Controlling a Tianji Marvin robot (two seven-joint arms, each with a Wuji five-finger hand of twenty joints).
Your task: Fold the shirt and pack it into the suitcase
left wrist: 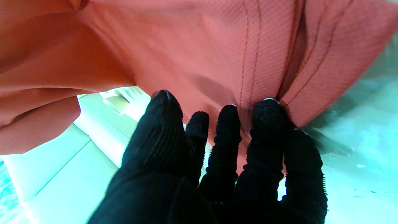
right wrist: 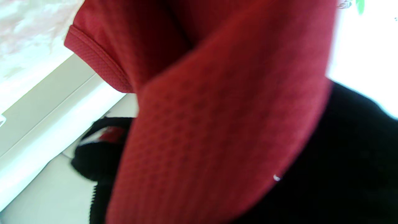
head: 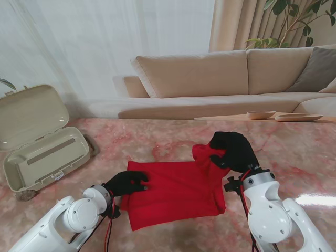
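The right hand (head: 234, 150), gloved in black, was seen right of centre in the stand's frame, clenched on a raised fold of the red shirt (head: 176, 191); in the right wrist view the cloth (right wrist: 217, 124) was draped across the glove (right wrist: 351, 161) and filled most of the frame. The left hand (head: 127, 182) was laid at the shirt's left edge, lower left of centre, with its fingers (left wrist: 267, 115) pressed against a stitched hem of the fabric (left wrist: 217, 46); whether the cloth was actually pinched could not be told. The shirt was spread flat at the lower centre of the frame on the pink marbled table (head: 157, 142), its right corner lifted. The beige suitcase (head: 39, 142) was found open at the left edge, well apart from the shirt. A beige sofa (head: 220, 79) was seen across the upper half.
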